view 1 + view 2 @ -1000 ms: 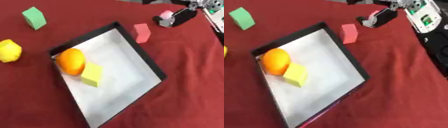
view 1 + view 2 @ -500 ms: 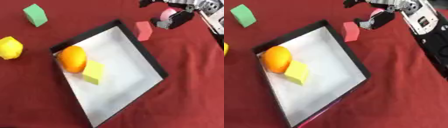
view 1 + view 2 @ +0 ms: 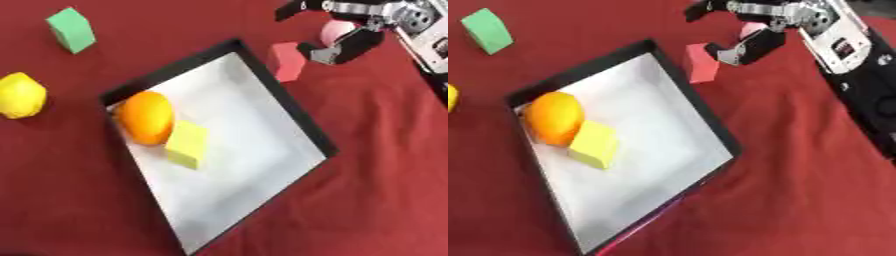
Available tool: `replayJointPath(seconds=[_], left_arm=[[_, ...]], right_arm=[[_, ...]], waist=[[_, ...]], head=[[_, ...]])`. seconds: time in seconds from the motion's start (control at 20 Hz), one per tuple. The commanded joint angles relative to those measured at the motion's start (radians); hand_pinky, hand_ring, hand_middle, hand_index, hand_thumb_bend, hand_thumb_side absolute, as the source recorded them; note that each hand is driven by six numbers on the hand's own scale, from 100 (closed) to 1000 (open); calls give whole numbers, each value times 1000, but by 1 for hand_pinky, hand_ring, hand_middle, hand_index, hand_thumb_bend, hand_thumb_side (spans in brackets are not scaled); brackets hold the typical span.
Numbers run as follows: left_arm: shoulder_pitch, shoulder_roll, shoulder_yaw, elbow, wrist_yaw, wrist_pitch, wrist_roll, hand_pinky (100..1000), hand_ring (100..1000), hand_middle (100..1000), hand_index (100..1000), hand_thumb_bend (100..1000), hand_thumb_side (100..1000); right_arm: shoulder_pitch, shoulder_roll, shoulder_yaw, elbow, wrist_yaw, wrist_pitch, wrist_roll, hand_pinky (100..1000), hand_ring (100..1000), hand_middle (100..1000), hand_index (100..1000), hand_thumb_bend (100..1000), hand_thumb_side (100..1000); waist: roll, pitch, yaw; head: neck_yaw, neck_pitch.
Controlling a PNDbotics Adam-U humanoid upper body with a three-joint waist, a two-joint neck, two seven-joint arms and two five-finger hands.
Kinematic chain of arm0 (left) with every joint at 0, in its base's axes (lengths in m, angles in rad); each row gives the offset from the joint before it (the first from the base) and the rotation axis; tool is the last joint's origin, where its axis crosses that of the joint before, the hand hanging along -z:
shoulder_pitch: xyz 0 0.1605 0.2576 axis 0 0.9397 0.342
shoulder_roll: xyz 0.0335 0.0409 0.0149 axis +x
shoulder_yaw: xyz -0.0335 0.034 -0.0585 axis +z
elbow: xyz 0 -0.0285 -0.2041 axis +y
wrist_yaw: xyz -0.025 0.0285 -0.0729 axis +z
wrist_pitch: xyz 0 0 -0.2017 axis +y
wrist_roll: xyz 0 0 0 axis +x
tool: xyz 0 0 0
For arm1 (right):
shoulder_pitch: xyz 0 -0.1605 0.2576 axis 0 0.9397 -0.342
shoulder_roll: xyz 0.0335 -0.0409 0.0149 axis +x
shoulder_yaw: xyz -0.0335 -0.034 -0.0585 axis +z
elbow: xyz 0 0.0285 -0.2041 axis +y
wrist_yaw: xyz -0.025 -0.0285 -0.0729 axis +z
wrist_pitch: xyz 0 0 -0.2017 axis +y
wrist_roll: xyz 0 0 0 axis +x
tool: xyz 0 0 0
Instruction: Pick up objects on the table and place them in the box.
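I see two things already in the box: an orange and a yellow block touching it. Left on the table are the red block just beside the far rim, a pink thing, a green block and a lemon. My right robot hand hovers spread beside the red block, holding nothing. I judge there's open room above the box's white floor.

Matt red cloth table cover, box with smooth white floor, matt foam-like red block
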Motion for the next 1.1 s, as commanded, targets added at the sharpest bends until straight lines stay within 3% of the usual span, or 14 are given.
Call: replayJointPath(seconds=[0.05, 0.55, 1.1], left_arm=[[-15, 13, 1, -24, -1, -2, -1, 660, 847, 704, 763, 319, 642], [-16, 14, 2, -23, 0, -2, -3, 658, 847, 703, 763, 322, 642], [-17, 13, -1, -24, 0, -1, -8, 655, 846, 700, 762, 322, 638]], right_arm=[[-12, -18, -12, -9, 6, -260, 252, 1000, 950, 899, 999, 134, 438], [19, -30, -13, -10, 6, -275, 252, 1000, 957, 906, 1000, 107, 483], [37, -42, -21, -25, 25, -278, 252, 1000, 964, 915, 1000, 220, 455]], waist=[[6, -20, 3], [3, -16, 4], [-2, -16, 9]], head=[[5, -5], [14, 8], [13, 10]])
